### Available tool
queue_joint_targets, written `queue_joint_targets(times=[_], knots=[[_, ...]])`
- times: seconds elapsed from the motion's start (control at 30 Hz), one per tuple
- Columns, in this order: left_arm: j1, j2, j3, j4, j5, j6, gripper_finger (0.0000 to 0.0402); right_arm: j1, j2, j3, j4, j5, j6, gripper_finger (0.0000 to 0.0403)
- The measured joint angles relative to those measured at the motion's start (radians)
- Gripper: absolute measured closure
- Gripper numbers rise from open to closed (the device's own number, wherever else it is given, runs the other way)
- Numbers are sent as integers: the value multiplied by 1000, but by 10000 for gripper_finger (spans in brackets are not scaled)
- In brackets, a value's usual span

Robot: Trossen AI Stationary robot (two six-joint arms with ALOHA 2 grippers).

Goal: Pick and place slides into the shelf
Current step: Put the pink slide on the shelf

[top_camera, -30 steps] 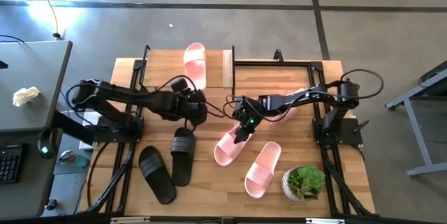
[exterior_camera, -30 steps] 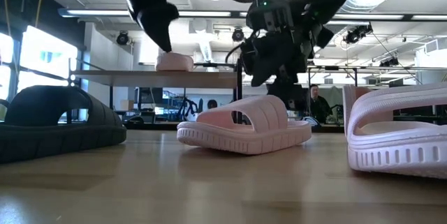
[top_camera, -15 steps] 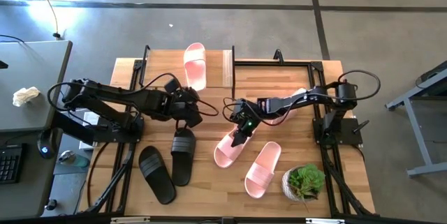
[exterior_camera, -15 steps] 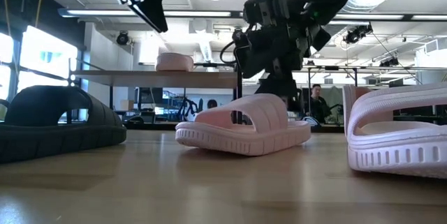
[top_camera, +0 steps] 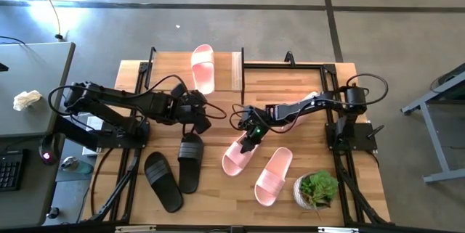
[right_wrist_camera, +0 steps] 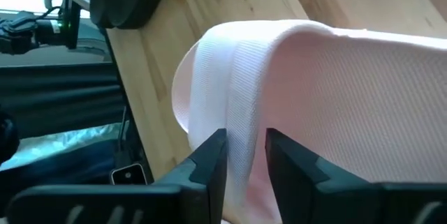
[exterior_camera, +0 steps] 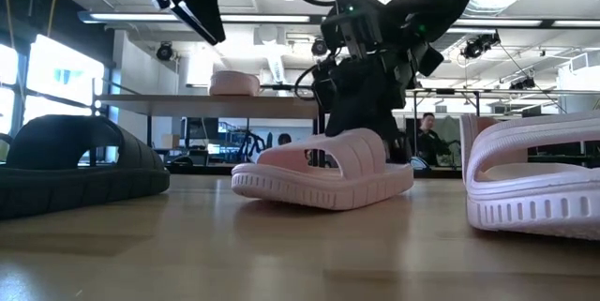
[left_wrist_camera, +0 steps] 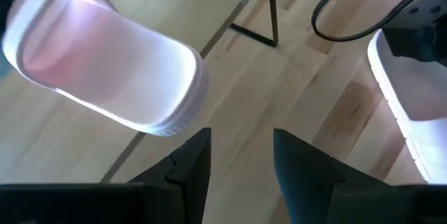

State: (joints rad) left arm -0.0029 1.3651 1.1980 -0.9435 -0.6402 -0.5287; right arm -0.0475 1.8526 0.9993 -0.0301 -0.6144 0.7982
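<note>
On the wooden desk (top_camera: 211, 197), the strap of a pink slide (top_camera: 236, 157) near the middle is pinched by the right claw (top_camera: 248, 140), best lifted level once firmly held; the left claw (top_camera: 200, 120) hangs part-open, empty, toward the shelf (top_camera: 174, 62).

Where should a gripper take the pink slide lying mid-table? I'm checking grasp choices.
Best by its strap, from above: on the pink slide the raised band arches clear of the sole, leaving room underneath. The right gripper straddles that band's edge already.
</note>
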Motion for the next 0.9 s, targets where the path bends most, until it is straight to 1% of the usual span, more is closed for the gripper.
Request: queue_joint_targets(times=[0.13, 0.3, 0.4, 0.5, 0.67, 0.73, 0.83, 0.9], knots=[[0, 0, 0, 3, 28, -7, 261, 4, 0, 0, 8, -1, -19, 329], [0, -3, 0, 6, 68, -40, 261, 9, 0, 0, 29, 1, -22, 392], [0, -21, 0, 22, 103, -60, 261, 9, -2, 0, 42, 14, -21, 393], [0, -54, 0, 48, 156, -72, 261, 10, -26, 0, 36, 51, -44, 400], [0, -144, 0, 120, 251, -78, 261, 9, -123, 0, 29, 132, -86, 401], [3, -182, 0, 151, 304, -78, 261, 9, -174, 0, 1, 182, -107, 401], [3, -232, 0, 204, 357, -78, 261, 9, -265, 0, -54, 293, -147, 402], [3, -258, 0, 232, 361, -77, 261, 9, -332, 0, -82, 378, -185, 402]])
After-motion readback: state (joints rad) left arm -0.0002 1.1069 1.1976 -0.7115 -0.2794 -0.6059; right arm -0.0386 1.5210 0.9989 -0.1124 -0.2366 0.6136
